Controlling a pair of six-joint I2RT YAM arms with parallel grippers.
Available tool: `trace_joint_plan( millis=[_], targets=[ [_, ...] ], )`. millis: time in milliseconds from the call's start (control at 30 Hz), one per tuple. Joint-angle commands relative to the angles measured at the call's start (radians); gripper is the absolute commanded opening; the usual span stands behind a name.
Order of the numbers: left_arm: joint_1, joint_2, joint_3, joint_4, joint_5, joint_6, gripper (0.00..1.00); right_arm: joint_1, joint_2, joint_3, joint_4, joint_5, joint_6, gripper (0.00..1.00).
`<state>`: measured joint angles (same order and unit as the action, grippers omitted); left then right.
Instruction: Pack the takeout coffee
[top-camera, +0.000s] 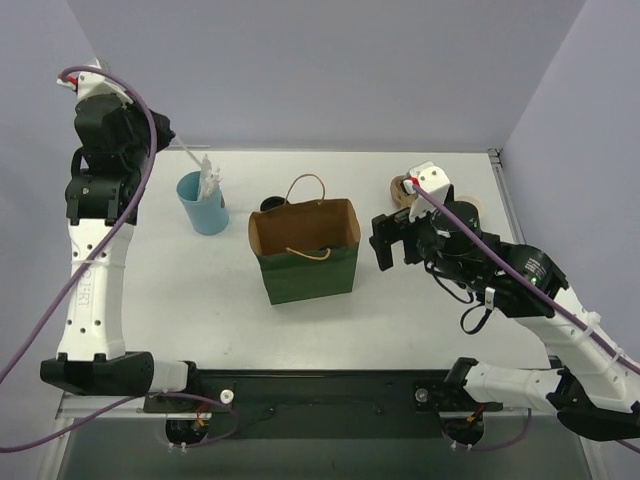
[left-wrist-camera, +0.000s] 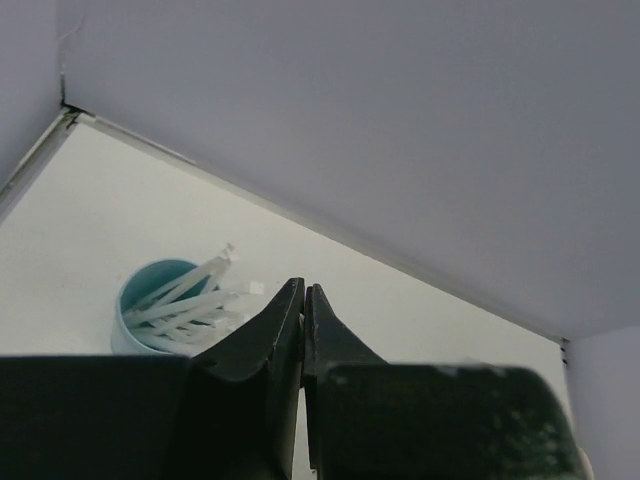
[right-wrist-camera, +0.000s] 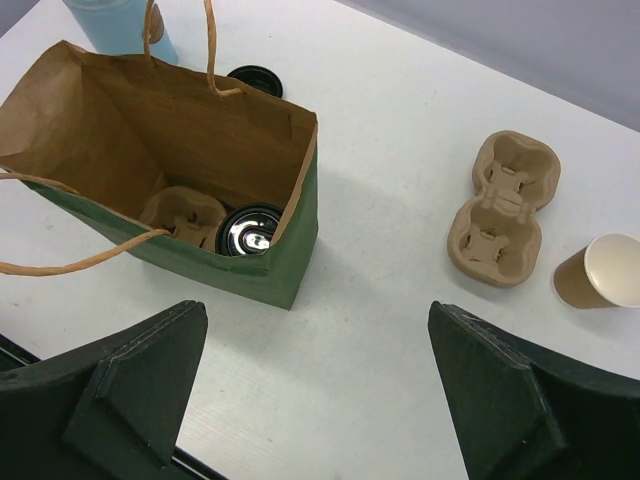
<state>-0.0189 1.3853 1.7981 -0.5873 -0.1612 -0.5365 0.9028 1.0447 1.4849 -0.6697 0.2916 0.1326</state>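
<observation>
The takeout coffee stands inside the green paper bag, and only its round black lid shows, beside a brown pulp carrier in the bag. My right gripper is open and empty, hovering just right of the bag, as the top view also shows. My left gripper is raised at the back left above the blue cup of white straws. Its fingers are pressed together. A thin white straw runs from their tips down to the cup.
A loose black lid lies on the table behind the bag. A second, empty pulp carrier and an open tan cup without a lid sit at the right. The walls close off the back and the sides.
</observation>
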Motion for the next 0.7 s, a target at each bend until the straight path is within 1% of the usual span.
trace_joint_plan(
  millis=[0, 33, 100, 200, 300, 333, 367, 400, 533, 667],
  targets=[
    [-0.049, -0.057, 0.044, 0.006, 0.124, -0.049, 0.13, -0.007, -0.025, 0.02, 0.012, 0.046, 0.012, 1.0],
    [-0.052, -0.063, 0.058, 0.0, 0.149, -0.06, 0.13, -0.008, -0.028, 0.018, 0.009, 0.049, 0.01, 1.0],
    [-0.056, -0.08, 0.09, 0.0, 0.245, -0.068, 0.13, -0.007, -0.029, 0.015, 0.009, 0.053, 0.013, 1.0],
    [-0.072, -0.107, 0.144, -0.037, 0.299, -0.056, 0.13, -0.008, -0.037, 0.009, 0.007, 0.055, 0.019, 1.0],
    [-0.081, -0.15, 0.149, -0.083, 0.34, -0.052, 0.13, -0.008, -0.043, 0.005, 0.007, 0.057, 0.024, 1.0],
    [-0.084, -0.167, 0.133, -0.083, 0.374, -0.057, 0.13, -0.008, -0.046, 0.003, 0.007, 0.058, 0.024, 1.0],
    [-0.084, -0.21, 0.075, -0.056, 0.409, -0.062, 0.13, -0.008, -0.046, 0.005, 0.005, 0.058, 0.024, 1.0],
    [-0.084, -0.23, 0.054, -0.045, 0.454, -0.059, 0.14, -0.008, -0.045, 0.006, 0.004, 0.061, 0.024, 1.0],
    [-0.087, -0.314, -0.049, -0.048, 0.523, -0.103, 0.14, -0.008, -0.04, 0.023, -0.005, 0.061, 0.024, 1.0],
    [-0.09, -0.38, -0.161, -0.008, 0.588, -0.164, 0.13, -0.008, -0.041, 0.032, -0.013, 0.066, 0.032, 1.0]
  ],
)
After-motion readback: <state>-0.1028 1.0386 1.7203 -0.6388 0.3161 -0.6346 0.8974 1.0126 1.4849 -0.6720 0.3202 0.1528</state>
